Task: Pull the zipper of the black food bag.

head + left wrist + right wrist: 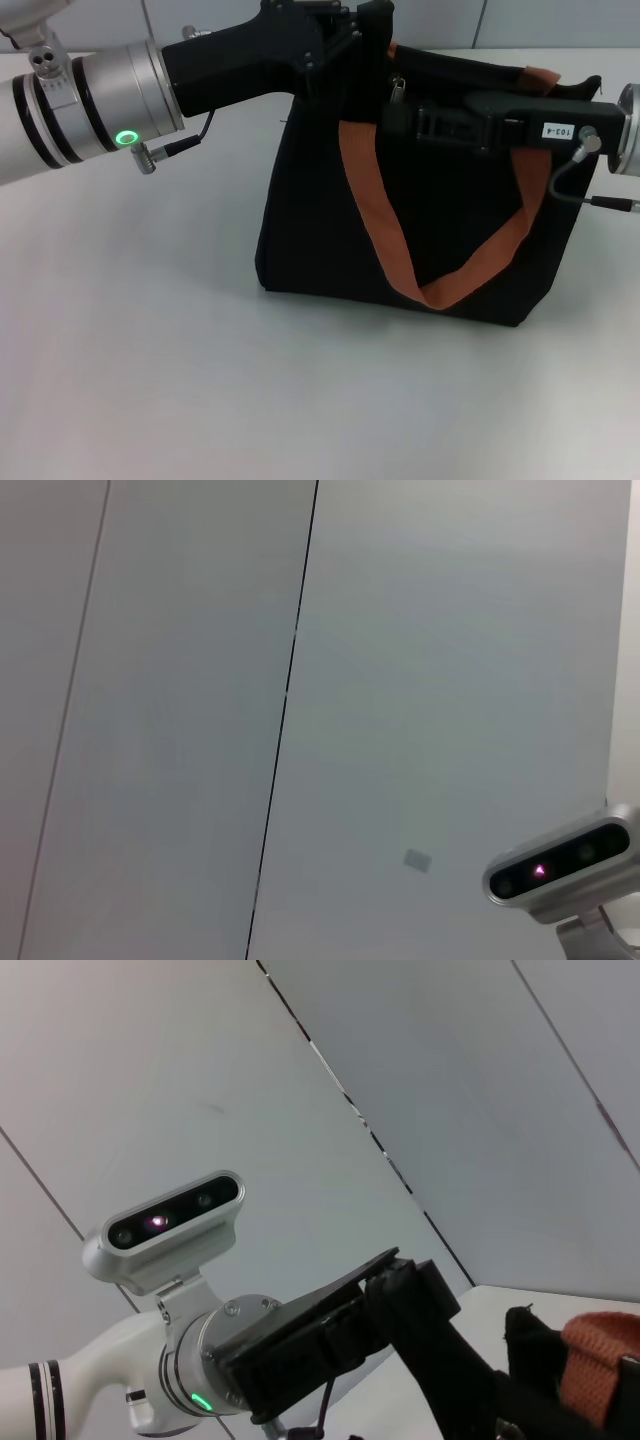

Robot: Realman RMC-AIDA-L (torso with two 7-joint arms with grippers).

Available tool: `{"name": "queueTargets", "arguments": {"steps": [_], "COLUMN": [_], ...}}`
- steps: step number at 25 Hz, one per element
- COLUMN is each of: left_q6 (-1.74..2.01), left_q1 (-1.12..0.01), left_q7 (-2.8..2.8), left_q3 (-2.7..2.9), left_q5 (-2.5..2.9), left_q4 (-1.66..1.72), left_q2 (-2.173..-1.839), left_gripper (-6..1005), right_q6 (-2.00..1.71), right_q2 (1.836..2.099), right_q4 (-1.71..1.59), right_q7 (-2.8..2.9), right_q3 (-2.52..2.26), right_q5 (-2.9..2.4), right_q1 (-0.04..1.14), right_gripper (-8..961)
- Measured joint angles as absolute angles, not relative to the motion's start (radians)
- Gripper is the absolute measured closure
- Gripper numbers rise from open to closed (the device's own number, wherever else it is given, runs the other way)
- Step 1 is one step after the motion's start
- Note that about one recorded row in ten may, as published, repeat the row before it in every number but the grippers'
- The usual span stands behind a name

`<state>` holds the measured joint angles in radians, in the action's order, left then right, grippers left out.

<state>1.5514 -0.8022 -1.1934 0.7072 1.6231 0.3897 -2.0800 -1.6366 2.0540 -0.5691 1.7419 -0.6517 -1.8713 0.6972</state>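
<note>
The black food bag [320, 240] stands upright on the white table, right of centre in the head view. An orange-brown strap [372, 225] hangs down its front. The silver zipper [397, 89] sticks up at the bag's top edge, near its left end. My left gripper [368, 28] reaches in from the left and is shut on the bag's raised top left corner; it also shows in the right wrist view [410, 1285]. My right gripper [392, 117] reaches in from the right along the bag's top, its tip just below the zipper. The bag and strap end [598, 1355] show in the right wrist view.
The white table [150, 360] stretches to the left and in front of the bag. Grey wall panels stand behind it. The left wrist view shows only wall and the right arm's wrist camera [560, 865]. A cable [575, 190] loops by the right wrist.
</note>
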Motion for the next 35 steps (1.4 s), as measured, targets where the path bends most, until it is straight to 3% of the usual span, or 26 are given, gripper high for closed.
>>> {"name": "queueTargets", "arguments": {"steps": [17, 20, 35], "left_q6": [1.563, 1.567, 1.579], "left_q1": [-0.796, -0.792, -0.775], "left_q7": [-1.193, -1.193, -1.191], "left_q3": [0.707, 0.707, 0.707], "left_q5": [1.619, 1.611, 1.601], "left_q4": [0.39, 0.39, 0.389], "left_q2": [-2.08, -2.08, -2.08], "left_gripper": [974, 974, 974], "right_q6": [-1.616, -1.632, -1.657], "right_q2": [2.06, 2.054, 2.04], "right_q4": [-0.581, -0.591, -0.663], "right_q7": [1.778, 1.799, 1.88], "right_q3": [-0.653, -0.651, -0.638], "right_q5": [-1.871, -1.871, -1.817], "right_q1": [0.689, 0.682, 0.627], "right_gripper": [822, 956, 955]}}
